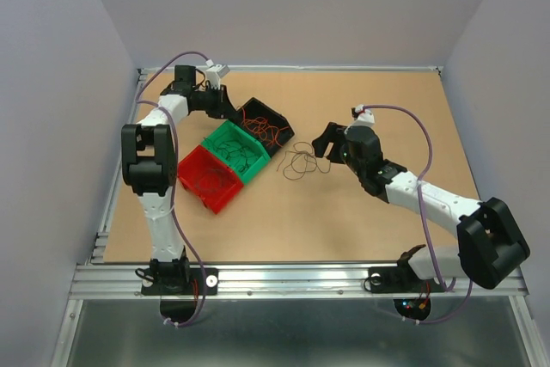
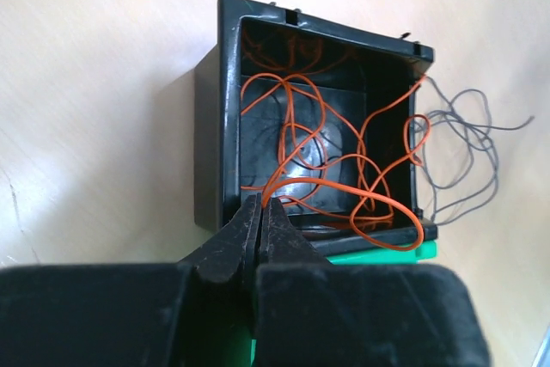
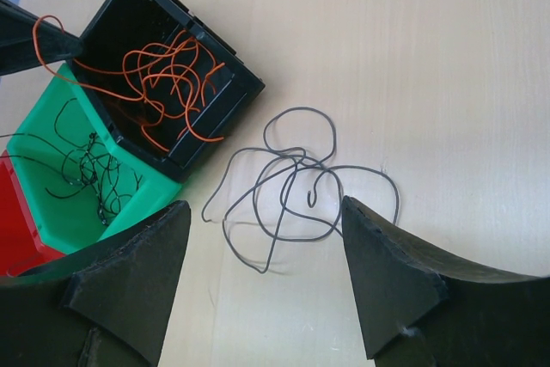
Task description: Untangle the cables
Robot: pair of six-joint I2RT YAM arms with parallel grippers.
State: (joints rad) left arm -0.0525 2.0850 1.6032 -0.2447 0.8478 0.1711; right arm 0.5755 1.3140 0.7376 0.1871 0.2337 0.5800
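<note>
Wires like these are hair-thin, light and springy, so we think they will bend at any touch, slip away easily and hook on one another. Grey wires [image 3: 292, 186] lie loose on the table [image 3: 430, 58] in a small curly heap just beside the black bin [image 2: 210, 126]. Orange wires [image 2: 344, 178] sit in the black bin and dark wires [image 3: 90, 169] sit in the green bin [image 3: 129, 199]. The red bin [image 1: 225, 199] comes next in the row.

Our right jaws stand wide apart over the grey heap, one on each side of it, and they hold nothing. Our left jaws are clenched tight at the rim of the black bin. An orange wire runs right up to their tips, so we think they pinch it.

We would take hold of one loop that sticks out at the edge of the grey heap, not the middle where the wires cross. The pinch has to be firm, because so thin a wire could slide out. A slow pull seems best, or the whole heap may come along
</note>
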